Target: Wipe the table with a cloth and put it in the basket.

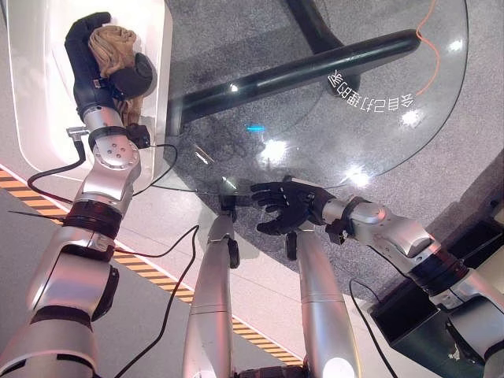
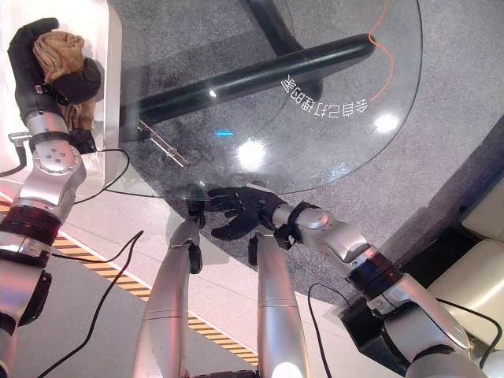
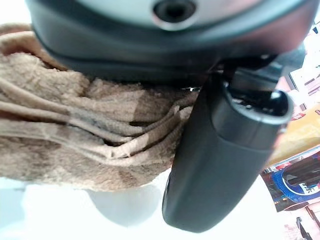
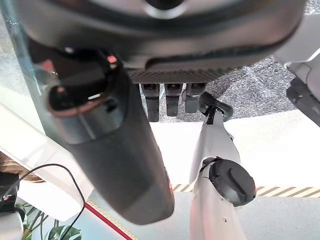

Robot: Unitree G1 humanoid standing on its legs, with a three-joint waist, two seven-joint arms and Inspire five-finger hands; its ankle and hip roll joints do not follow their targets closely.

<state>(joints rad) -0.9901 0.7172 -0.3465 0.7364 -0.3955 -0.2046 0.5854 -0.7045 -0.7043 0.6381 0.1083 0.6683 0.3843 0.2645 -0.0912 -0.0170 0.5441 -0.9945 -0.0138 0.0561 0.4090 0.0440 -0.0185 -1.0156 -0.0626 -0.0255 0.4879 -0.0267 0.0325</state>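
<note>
Left eye view: left hand (image 1: 102, 67) clutches the tan cloth (image 1: 114, 43) over the white basket (image 1: 161, 47); right hand (image 1: 287, 206) hangs slack-fingered.

The robot's left arm reaches forward and up along the view's left side, wrist nearly straight. Its dark left hand (image 1: 101, 57) has fingers and thumb (image 3: 220, 155) curled, with a bunched tan terry cloth (image 3: 75, 135) pinched between them. The right arm bends in from the lower right, its dark right hand (image 1: 285, 206) held palm down, fingers loosely spread and holding nothing.
</note>
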